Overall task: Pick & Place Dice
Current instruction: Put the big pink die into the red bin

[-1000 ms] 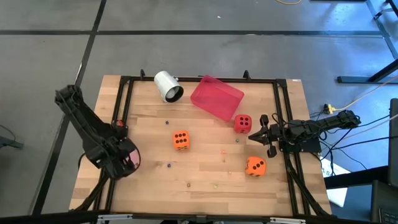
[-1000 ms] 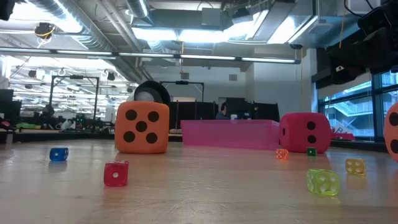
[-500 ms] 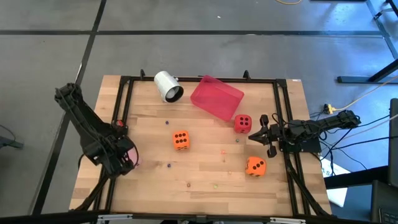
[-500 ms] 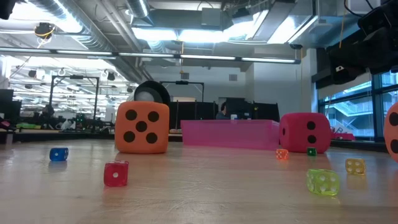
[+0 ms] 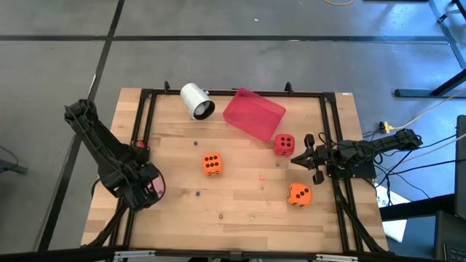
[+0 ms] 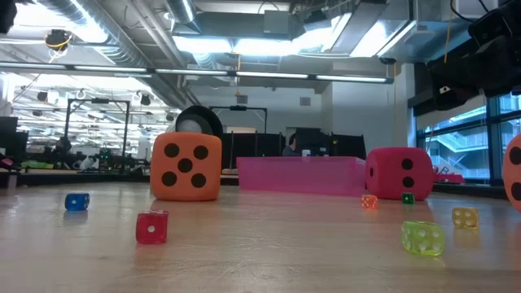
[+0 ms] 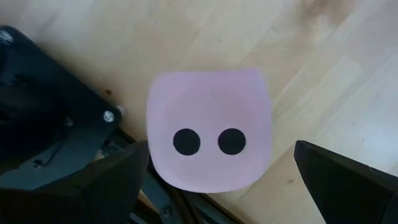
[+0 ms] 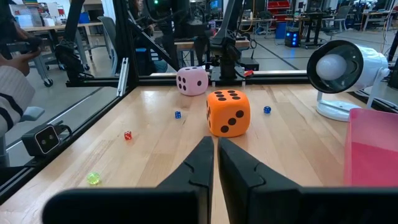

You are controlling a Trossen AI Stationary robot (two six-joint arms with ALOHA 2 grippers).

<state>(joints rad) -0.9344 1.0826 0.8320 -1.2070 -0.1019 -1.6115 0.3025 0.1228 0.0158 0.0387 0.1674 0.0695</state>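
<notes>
High view: wooden table framed by black rails, with both arms at its side edges. At 9 o'clock the left gripper hangs over the pink die, fingers spread; in the left wrist view the pink die, two pips up, lies on the wood between the two dark fingers, touching neither. At 3 o'clock the right gripper is held raised with fingers pressed together, holding nothing, its tips above and just beside the red die. One orange die sits near the centre; a second orange die lies toward 4 o'clock. At 12 o'clock a white lamp stands on its base beside a pink tray, whose corner nears the red die. Low view: several tiny dice scattered on the wood.
</notes>
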